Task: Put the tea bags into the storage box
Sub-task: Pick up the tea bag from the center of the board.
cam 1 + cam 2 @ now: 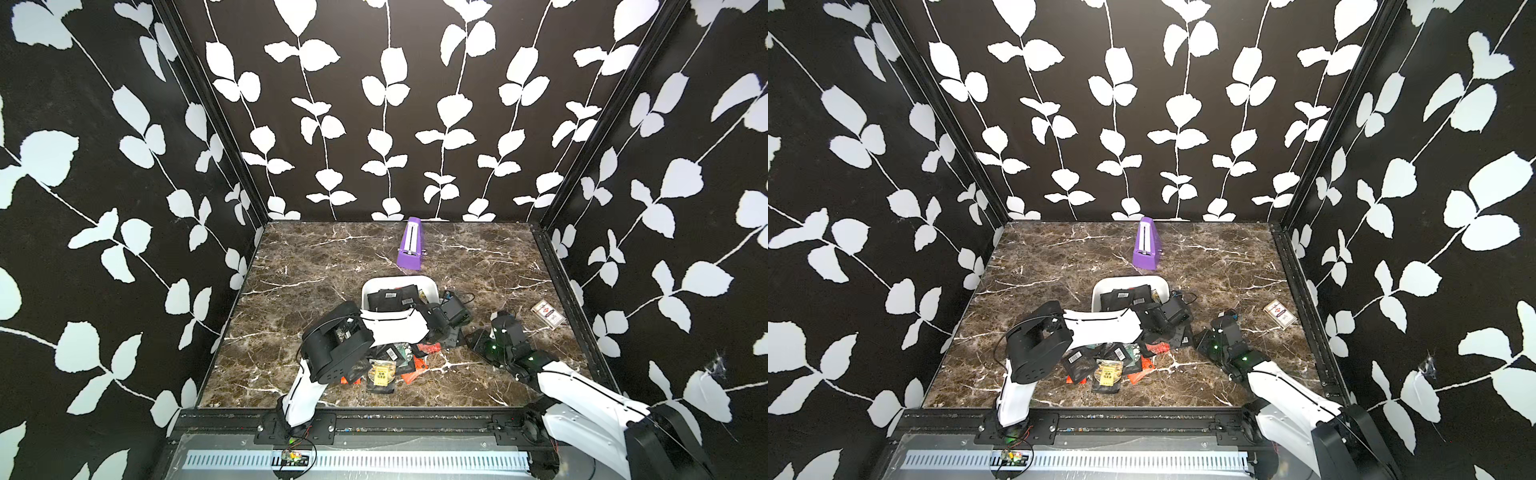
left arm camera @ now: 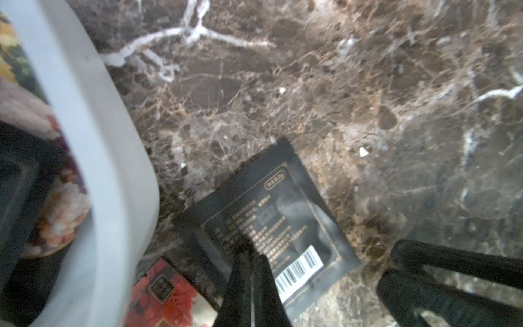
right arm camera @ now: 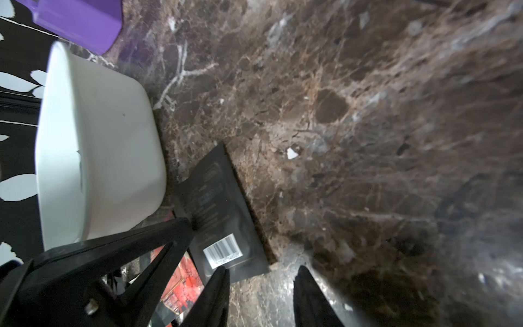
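Barcode label (image 2: pixel 299 269) on black sachet (image 2: pixel 271 220); other print illegible

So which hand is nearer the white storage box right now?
Left. The left hand, shut, sits just outside the storage box wall, tips at a black tea bag; the right hand, open, is on that bag's far side, farther from the box.

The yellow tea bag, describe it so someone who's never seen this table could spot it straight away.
Find the white storage box mid-table. Nearer the viewer from it lies a heap of tea bags; the yellow tea bag sits at the heap's near edge. It alone there has a yellow face; its neighbours are black with barcodes or orange-red.
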You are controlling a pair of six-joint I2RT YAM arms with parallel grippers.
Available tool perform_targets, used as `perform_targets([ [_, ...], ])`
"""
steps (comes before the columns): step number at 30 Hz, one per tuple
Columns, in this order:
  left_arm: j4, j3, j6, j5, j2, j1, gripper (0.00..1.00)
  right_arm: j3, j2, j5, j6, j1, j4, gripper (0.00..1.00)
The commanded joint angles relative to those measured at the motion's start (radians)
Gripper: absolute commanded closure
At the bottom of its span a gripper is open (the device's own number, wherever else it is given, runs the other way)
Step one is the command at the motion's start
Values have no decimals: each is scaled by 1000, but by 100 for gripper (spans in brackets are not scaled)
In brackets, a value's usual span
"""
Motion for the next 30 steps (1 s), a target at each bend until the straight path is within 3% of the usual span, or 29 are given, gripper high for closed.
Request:
perform_targets([
  [1,-39,-25,-7,-11,13,-2,95,7,32,-6,-3,1,38,61],
  [17,-52,-47,-24,11,23,-3,95,22,139,-15,5,10,120,59],
  [30,-49,-53,-23,11,22,-3,96,18,228,-2,26,69,207,66],
])
